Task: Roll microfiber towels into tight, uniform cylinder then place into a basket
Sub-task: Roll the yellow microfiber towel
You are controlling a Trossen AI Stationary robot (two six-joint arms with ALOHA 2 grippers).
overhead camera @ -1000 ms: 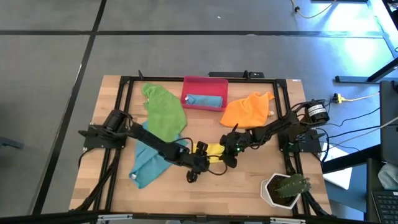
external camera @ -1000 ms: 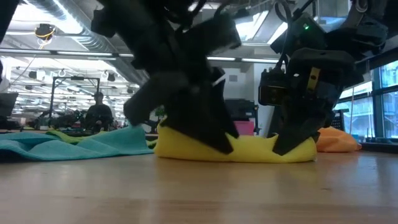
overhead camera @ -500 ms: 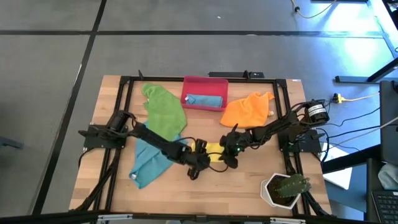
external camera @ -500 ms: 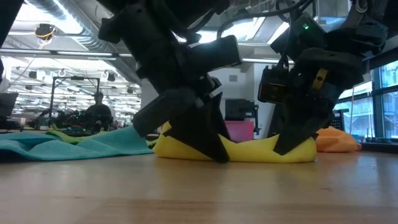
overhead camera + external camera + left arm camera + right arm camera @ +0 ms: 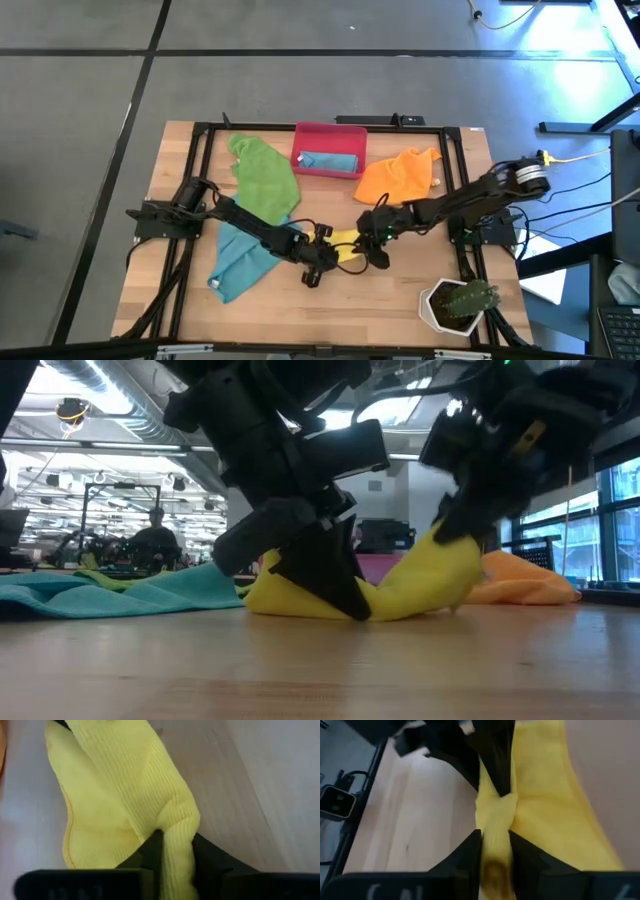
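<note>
Towel, yellow (image 5: 345, 241), sits mid-table between both claws in high view: left claw (image 5: 322, 256) at its left end, right claw (image 5: 377, 243) at its right end. Red-pink basket (image 5: 329, 133) lies well beyond both claws, a teal towel (image 5: 329, 160) inside it. Green towel (image 5: 264, 178) and second teal towel (image 5: 240, 262) spread behind left claw along its arm; orange towel (image 5: 398, 177) just beyond right claw. White plant pot (image 5: 458, 303) on the near side of right claw, well apart.

Low view: yellow towel (image 5: 400, 583) raised at right claw's end, other end on table (image 5: 320, 670) under left claw (image 5: 335, 585). Person (image 5: 155, 540) in room behind.

Left wrist view: left claw (image 5: 175, 852) closed, pinching a fold of yellow towel (image 5: 115, 795).

Right wrist view: right claw (image 5: 495, 847) closed on a bunched yellow towel (image 5: 540, 805) edge; the other arm's dark fingers (image 5: 492, 760) just ahead on the same cloth.
</note>
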